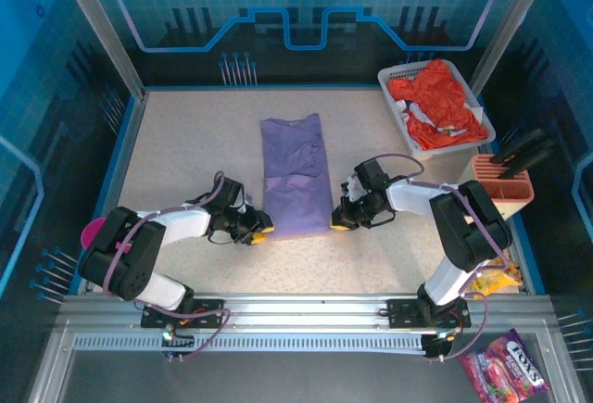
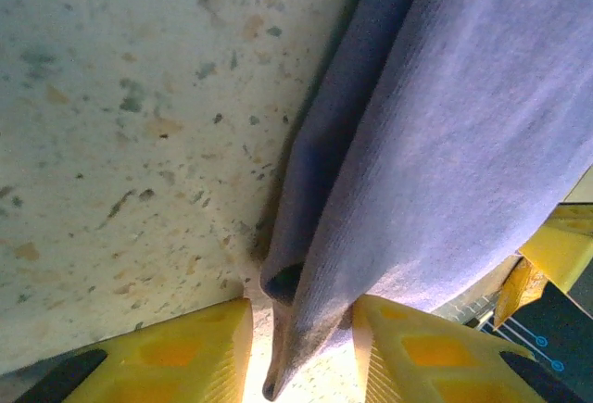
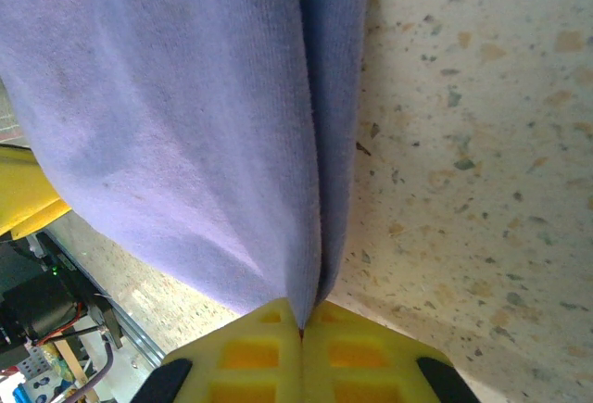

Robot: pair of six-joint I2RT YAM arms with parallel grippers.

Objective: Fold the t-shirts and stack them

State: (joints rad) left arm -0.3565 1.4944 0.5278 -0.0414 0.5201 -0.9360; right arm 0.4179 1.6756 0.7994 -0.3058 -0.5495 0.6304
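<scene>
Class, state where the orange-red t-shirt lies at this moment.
In the top view, the orange-red t-shirt lies crumpled in the white basket at the far right corner of the table, right of the purple t-shirt.

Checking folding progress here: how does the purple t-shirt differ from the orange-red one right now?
The purple t-shirt lies flat on the table, folded into a long strip; the orange-red t-shirt is crumpled in the white basket. The right gripper is shut on the purple t-shirt's near corner; nothing touches the orange-red t-shirt. Both are soft cloth.
</scene>
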